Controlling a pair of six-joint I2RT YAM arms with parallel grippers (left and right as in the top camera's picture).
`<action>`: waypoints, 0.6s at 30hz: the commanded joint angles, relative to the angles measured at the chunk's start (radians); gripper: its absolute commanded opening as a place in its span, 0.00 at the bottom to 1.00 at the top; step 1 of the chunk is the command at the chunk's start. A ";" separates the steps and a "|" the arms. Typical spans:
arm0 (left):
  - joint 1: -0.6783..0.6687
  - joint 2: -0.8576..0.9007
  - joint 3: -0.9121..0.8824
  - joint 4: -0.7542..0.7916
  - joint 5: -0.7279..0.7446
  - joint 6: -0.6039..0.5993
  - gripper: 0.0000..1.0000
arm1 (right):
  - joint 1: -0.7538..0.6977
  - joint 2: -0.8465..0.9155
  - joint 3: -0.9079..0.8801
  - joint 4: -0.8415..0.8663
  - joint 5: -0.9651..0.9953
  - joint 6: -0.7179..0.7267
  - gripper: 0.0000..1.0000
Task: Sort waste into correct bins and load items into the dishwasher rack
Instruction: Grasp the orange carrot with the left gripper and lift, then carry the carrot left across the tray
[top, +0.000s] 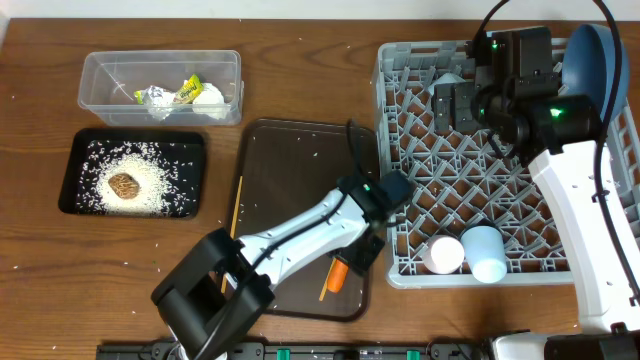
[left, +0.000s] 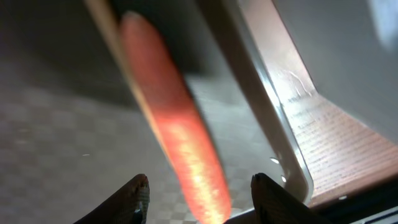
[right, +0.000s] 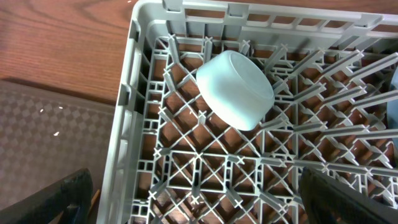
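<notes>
The orange carrot (top: 339, 273) lies on the dark-brown serving tray (top: 290, 160), next to a thin wooden chopstick (top: 326, 283). My left gripper (top: 352, 262) is low over it. In the left wrist view the carrot (left: 186, 149) lies between the open jaws (left: 200, 186), which are apart from it, with the chopstick (left: 115, 50) alongside. My right gripper (top: 455, 102) is open and empty (right: 199, 199) above the grey dishwasher rack (top: 400, 268). The light-blue bowl (right: 236, 88) lies upturned in the rack's far-left corner. The rack also holds the blue plate (top: 590, 62), pale pink cup (top: 441, 255) and light-blue cup (top: 485, 254).
The clear tub (top: 100, 70) at the back left holds crumpled tissue (top: 208, 96) and a yellow-green wrapper (top: 186, 91). The black tray (top: 75, 165) holds rice (top: 150, 190) and a brown lump (top: 124, 184). Another chopstick (top: 237, 205) lies along the serving tray's left edge.
</notes>
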 joint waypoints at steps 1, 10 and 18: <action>-0.008 0.016 -0.027 0.001 0.013 0.017 0.54 | -0.014 -0.009 0.002 -0.006 0.008 0.013 0.99; -0.007 0.016 -0.066 0.035 0.017 0.004 0.54 | -0.017 -0.009 0.002 -0.018 0.008 0.013 0.99; -0.008 0.024 -0.081 0.063 0.032 0.005 0.54 | -0.017 -0.009 0.002 -0.027 0.008 0.013 0.99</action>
